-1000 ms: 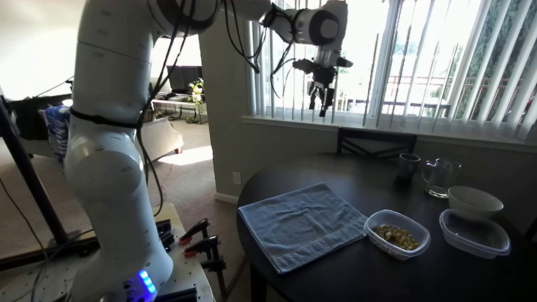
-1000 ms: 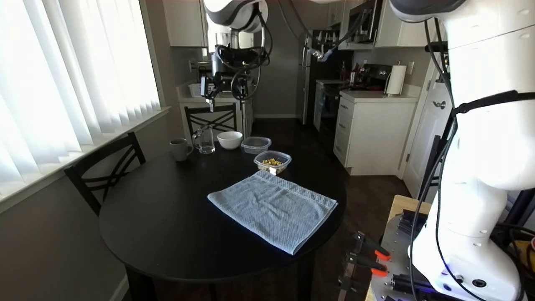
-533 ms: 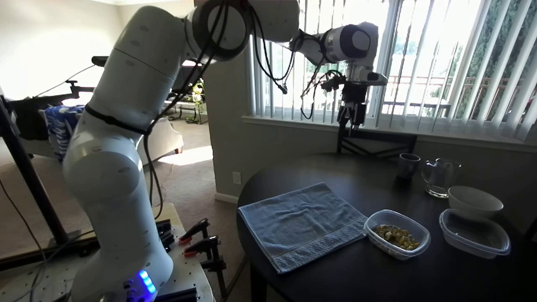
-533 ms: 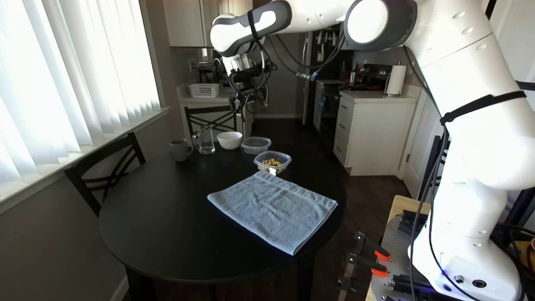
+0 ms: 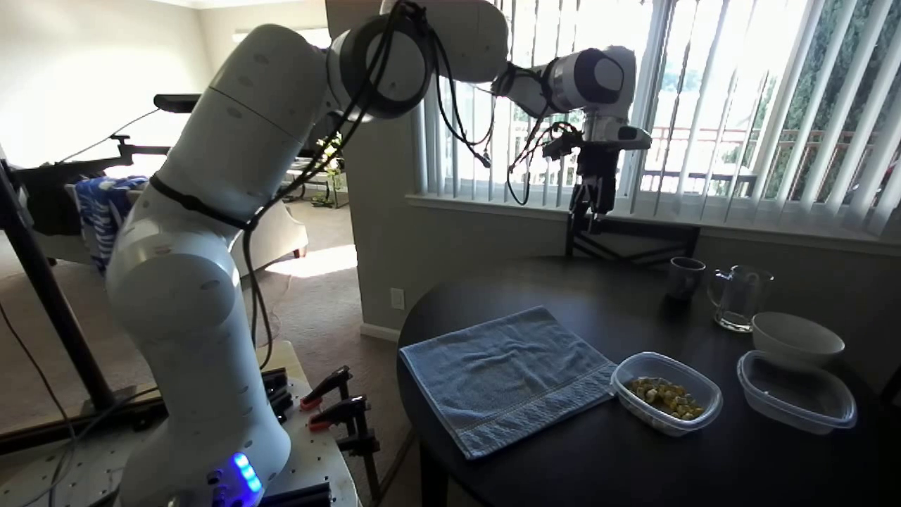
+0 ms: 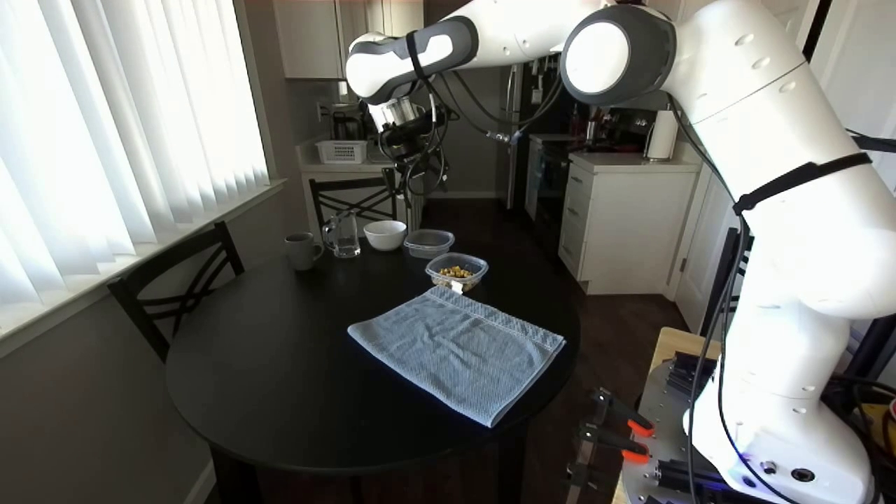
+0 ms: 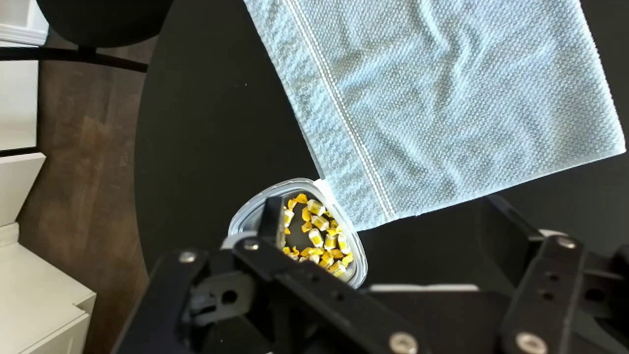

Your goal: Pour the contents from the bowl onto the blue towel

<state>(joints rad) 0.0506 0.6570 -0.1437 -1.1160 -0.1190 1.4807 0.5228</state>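
Worktop (image 6: 280, 364): round and dark across the lower middle of an exterior view, and nothing on it has budged this past second.

Arm (image 5: 232, 151): here's the action! Its far end has swung right and lower in both exterior views within a second, the latest half bringing just a slight dip. Reaching phase, I'd call it, nothing lifted.

Blue towel (image 7: 467, 98): wrinkled, spread across the upper right of the wrist view, with nothing poured on it yet.

Bowl (image 5: 644, 366): upright at the lower right of an exterior view, lower middle of the wrist view, rim meeting the towel's corner or just beside it, can't tell which.

Fingers (image 7: 271, 221): spread wide, gripping nothing, coming up from the bottom of the wrist view! One crosses in front of the bowl there, yet they hang well above it. The gap sits right of the bowl, so a sideways shift looks due before any lowering.

Contents (image 7: 320, 222): small yellow and whitish bits, all in the bowl as far as shows. They're loose, so a knocked rim or an early tilt could well scatter them short of the towel.
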